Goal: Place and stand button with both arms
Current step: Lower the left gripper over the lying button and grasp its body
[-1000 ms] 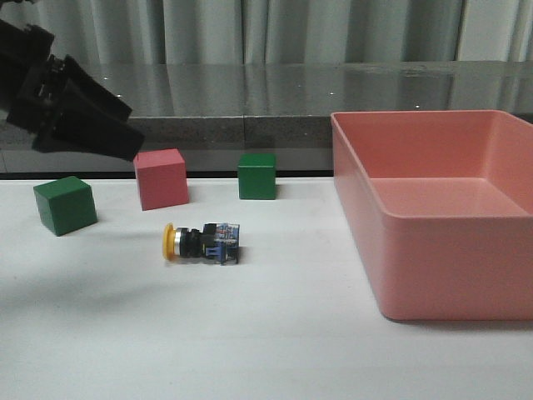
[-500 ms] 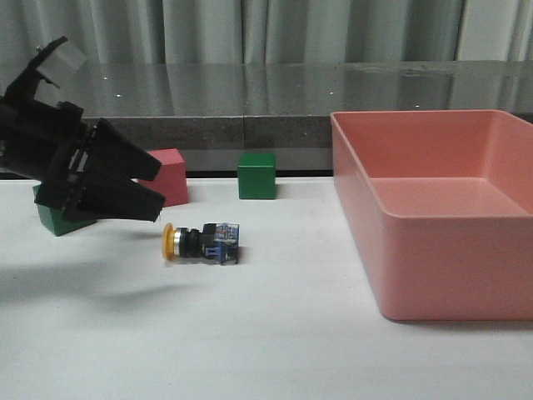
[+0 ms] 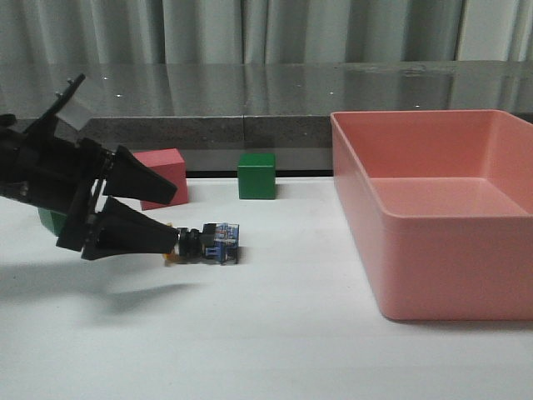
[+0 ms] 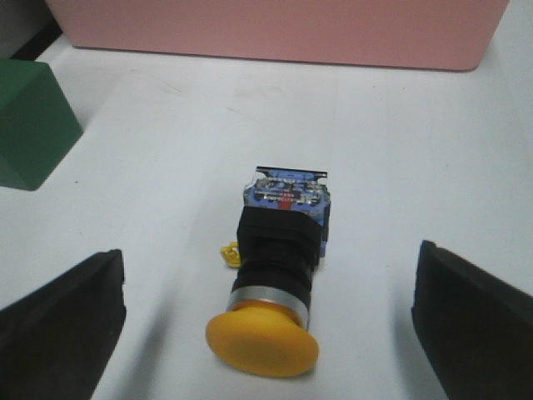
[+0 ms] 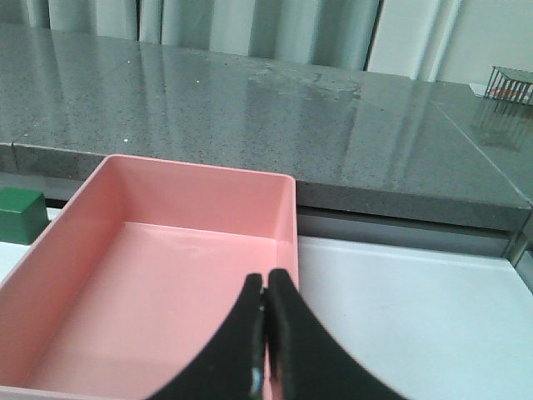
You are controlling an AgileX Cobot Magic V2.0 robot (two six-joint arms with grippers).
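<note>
On the white tabletop (image 3: 275, 333), the button (image 4: 279, 275) lies on its side, yellow cap pointing toward my left end effector (image 3: 171, 218) and blue base pointing toward the pink bin (image 3: 433, 208). I judge this the approach step, before any grasp. The left end effector is spread wide and holds nothing; in the wrist view its two fingers (image 4: 62, 321) flank the cap with clear gaps on either side. Next I would ease forward until the fingers bracket the black body, then close. My right end effector (image 5: 266, 333) hangs over the bin, fingers pressed together, empty.
</note>
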